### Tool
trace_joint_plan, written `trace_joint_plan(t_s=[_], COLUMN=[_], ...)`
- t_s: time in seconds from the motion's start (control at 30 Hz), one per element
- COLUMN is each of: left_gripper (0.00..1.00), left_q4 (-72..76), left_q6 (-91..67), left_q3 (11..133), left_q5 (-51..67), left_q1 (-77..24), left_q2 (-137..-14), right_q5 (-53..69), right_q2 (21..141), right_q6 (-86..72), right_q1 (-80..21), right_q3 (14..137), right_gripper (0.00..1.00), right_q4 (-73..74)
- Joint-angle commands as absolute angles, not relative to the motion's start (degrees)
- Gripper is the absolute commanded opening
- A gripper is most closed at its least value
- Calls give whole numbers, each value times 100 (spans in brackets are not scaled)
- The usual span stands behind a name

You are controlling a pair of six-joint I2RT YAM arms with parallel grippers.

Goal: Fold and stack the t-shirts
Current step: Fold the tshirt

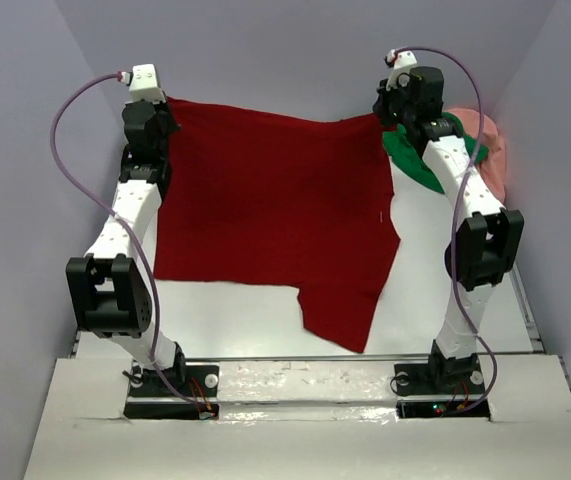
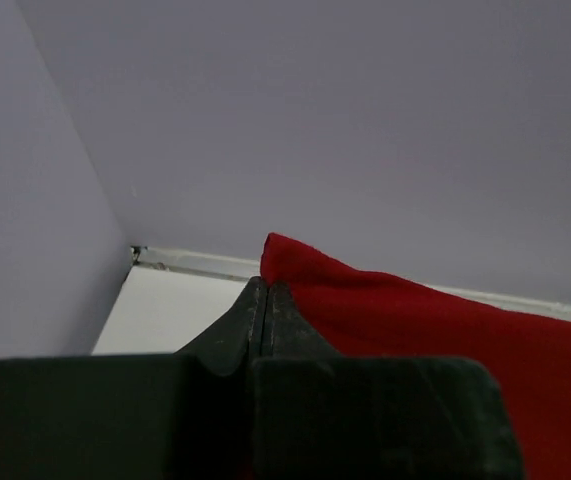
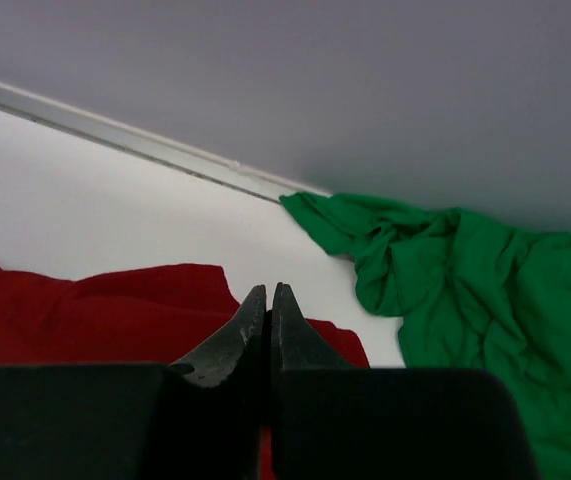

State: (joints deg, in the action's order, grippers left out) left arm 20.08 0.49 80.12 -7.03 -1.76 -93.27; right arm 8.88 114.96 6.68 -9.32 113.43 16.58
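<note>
1. Dark red t-shirt (image 1: 265,200): spread over the middle of the worktop (image 1: 225,315), its far edge at 12 o'clock and a flap trailing toward 5 o'clock.
2. Judged light, limp and quick to crease. Best taken at the far corners.
3. Left tool (image 2: 267,290): pressed together, pinching the 11 o'clock corner. Right tool (image 3: 268,292): likewise at 1 o'clock.
4. Green t-shirt (image 3: 465,290): crumpled at 1 o'clock.
5. Salmon pink t-shirt (image 1: 487,140): beyond the green one, largely in view to the right of the right arm.
</note>
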Motion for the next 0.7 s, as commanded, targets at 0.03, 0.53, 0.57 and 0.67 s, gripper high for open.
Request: trace_joint_plan(t_s=[0.03, 0.53, 0.57, 0.67], left_gripper=[0, 0, 0, 0], left_q4=[2408, 1294, 874, 257], left_q6=[176, -386, -430, -378], left_q3=[7595, 6348, 6233, 5714], left_q5=[-984, -423, -257, -89], left_q1=[-132, -141, -141, -141], left_q2=[-9053, -7332, -6939, -5895], right_q5=[536, 729, 808, 835], right_q2=[11136, 9064, 8566, 7337], right_q6=[861, 124, 36, 44], right_q1=[-870, -870, -870, -870], right_q3=[11408, 9723, 9277, 8581], right_gripper=[0, 0, 0, 0], right_q4=[1441, 2249, 2555, 3074])
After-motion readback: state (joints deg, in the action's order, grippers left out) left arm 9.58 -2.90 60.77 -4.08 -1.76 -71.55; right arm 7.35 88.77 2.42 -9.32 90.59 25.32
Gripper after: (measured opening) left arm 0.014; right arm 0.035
